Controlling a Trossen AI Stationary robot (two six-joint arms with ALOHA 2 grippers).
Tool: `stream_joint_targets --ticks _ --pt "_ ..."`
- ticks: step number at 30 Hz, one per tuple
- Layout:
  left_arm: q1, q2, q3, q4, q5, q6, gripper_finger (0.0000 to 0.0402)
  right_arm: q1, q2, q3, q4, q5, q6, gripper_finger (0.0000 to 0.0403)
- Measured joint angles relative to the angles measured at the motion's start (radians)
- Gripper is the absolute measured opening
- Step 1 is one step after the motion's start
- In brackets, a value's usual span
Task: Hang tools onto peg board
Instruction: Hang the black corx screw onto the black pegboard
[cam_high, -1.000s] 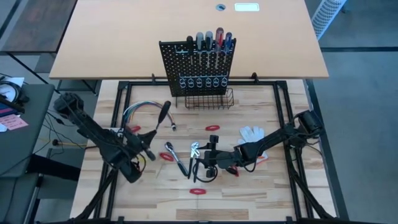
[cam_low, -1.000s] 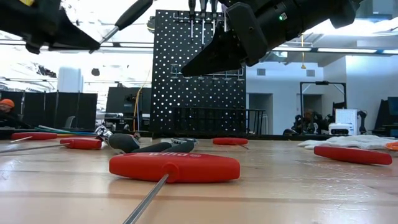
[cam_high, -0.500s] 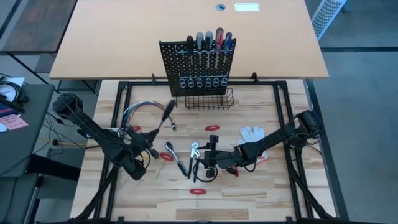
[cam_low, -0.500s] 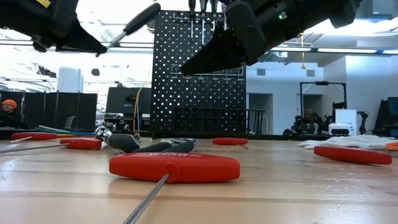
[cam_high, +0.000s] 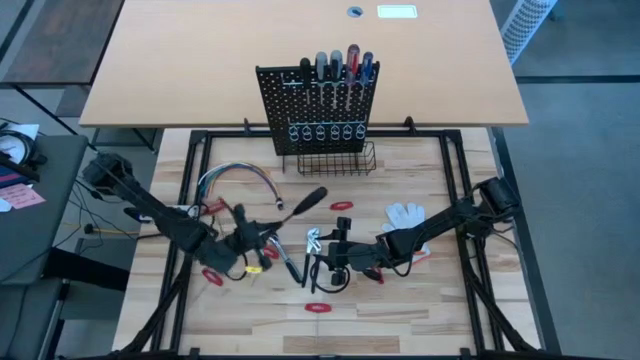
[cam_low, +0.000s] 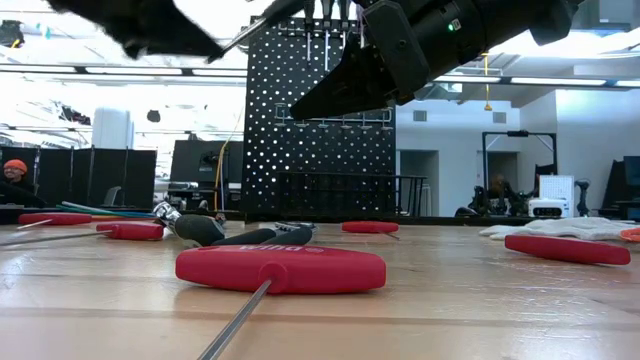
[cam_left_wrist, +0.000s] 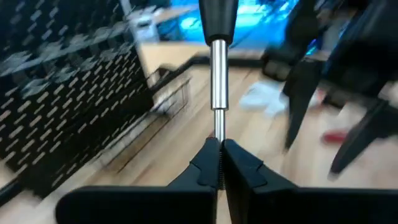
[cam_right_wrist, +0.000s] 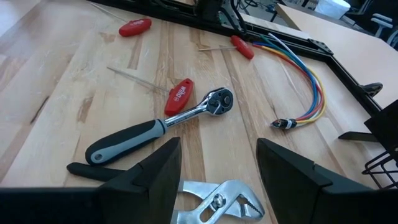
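Observation:
The black peg board (cam_high: 318, 100) stands upright at the table's far side, with several screwdrivers (cam_high: 340, 68) in its ring holders and a wire basket (cam_high: 336, 160) at its base. My left gripper (cam_high: 263, 232) is shut on a black-handled screwdriver (cam_high: 305, 202) held above the table's middle; its handle points away from the fingers, toward the far right. My right gripper (cam_right_wrist: 217, 177) hangs open over a grey-handled ratchet (cam_right_wrist: 155, 130) and silvery pliers (cam_right_wrist: 217, 196), which lie flat on the wood. My left gripper pinches the screwdriver's bare metal shaft (cam_left_wrist: 217, 127) between its two fingertips, near the shaft's free end. The fingers lie along the shaft's line, and the black handle (cam_left_wrist: 217, 18) sticks out beyond them. The tool is lifted clear of the table.
A white glove (cam_high: 405, 214) lies at the right and a bundle of coloured cables (cam_high: 235, 178) at the far left. Red T-handle tools lie scattered: one (cam_high: 343, 206) before the basket, one (cam_high: 320, 307) near the front, one (cam_high: 212, 276) under the left arm.
My left gripper has swung toward the table's right with the screwdriver and turned. The handle, which pointed to the far edge near the cables, now points far-right, closer to the table's middle. The tool stays clear of the table.

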Motion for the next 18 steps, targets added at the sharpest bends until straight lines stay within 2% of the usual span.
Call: stream_joint_targets --ticks 5,9,13,18 --pt "0.125 0.000 -0.069 0.496 0.226 0.340 0.0000 0.000 0.000 0.000 -0.001 0.000 0.000 0.0214" --pt "0.256 0.000 -0.091 0.749 0.346 0.517 0.0000 0.000 0.000 0.000 -0.002 0.000 0.000 0.0214" --pt "0.413 -0.001 -0.047 0.831 0.529 0.593 0.0000 0.000 0.000 0.000 -0.003 0.000 0.000 0.0214" --pt "0.596 0.000 0.047 0.829 0.676 0.598 0.0000 0.000 0.000 0.000 -0.002 0.000 0.000 0.0214"
